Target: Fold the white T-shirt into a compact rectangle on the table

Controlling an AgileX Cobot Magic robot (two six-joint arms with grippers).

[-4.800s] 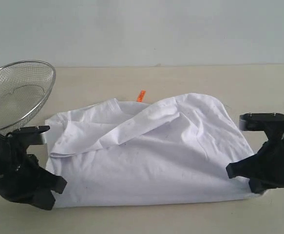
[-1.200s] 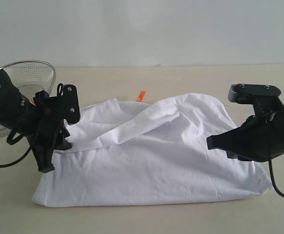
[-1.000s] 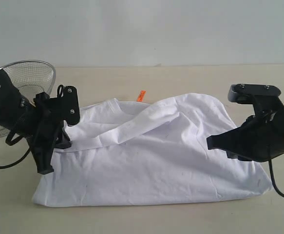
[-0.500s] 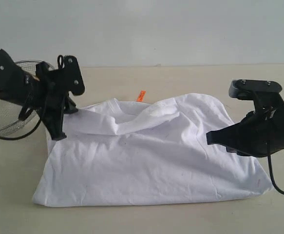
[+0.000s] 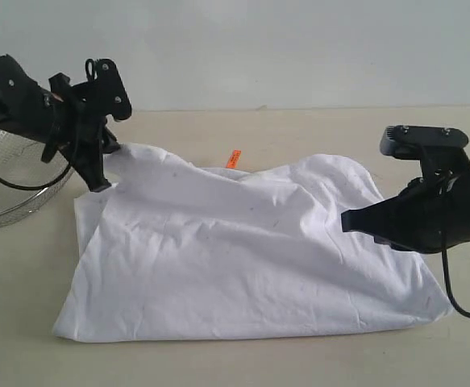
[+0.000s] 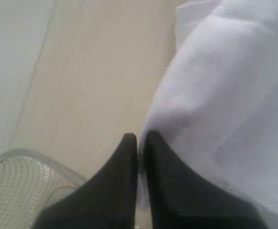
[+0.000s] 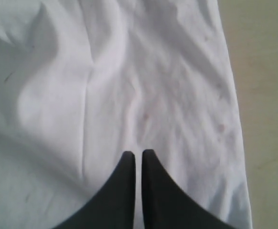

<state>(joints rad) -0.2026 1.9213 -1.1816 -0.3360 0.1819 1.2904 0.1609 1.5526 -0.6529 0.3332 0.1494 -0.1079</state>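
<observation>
The white T-shirt (image 5: pixel 235 258) is lying rumpled across the middle of the table (image 5: pixel 299 133), its orange neck tag (image 5: pixel 234 158) showing at the far edge. The left gripper (image 5: pixel 106 150) is pinching the shirt's far-left corner between closed jaws, holding it raised in a peak near the wire basket (image 5: pixel 17 193). The right gripper (image 5: pixel 347 222) is hovering over the shirt's right side with its jaws pressed together.

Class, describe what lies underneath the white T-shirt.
The white T-shirt lies on the table, whose beige top shows all round it. The left pincer holds one far corner raised. Whatever is beneath the spread cloth is covered and cannot be seen.
</observation>
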